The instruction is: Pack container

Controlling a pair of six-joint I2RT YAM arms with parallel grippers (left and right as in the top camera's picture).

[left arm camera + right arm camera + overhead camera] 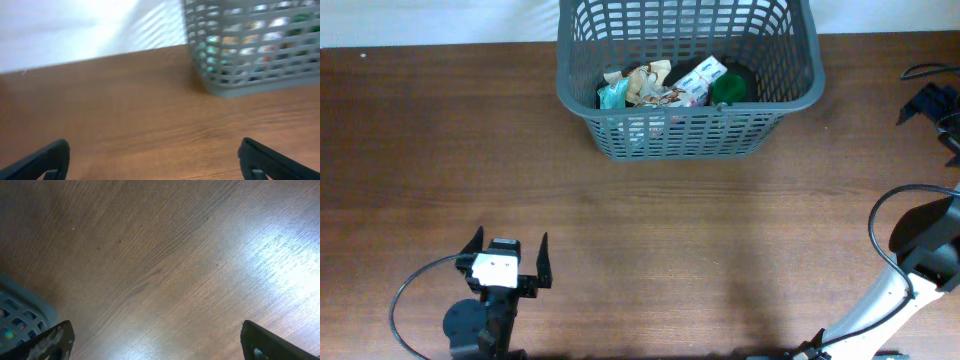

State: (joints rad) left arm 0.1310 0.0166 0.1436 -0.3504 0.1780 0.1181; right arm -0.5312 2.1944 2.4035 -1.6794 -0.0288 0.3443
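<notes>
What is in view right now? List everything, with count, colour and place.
table: 1, brown wood, under everything
container: 1, dark grey, far side of the table, right of centre
teal packet: 1, teal, in the container, left end
crumpled wrappers: count unclear, beige and brown, in the container, middle
white packet: 1, white with pink, in the container, right of middle
green-topped item: 1, green, in the container, right end
black gear: count unclear, black, far right edge
right arm: 1, white and black, near right corner
left fingers: 2, black, open, near edge, left, empty
right fingers: 2, black, open, over bare wood, empty
</notes>
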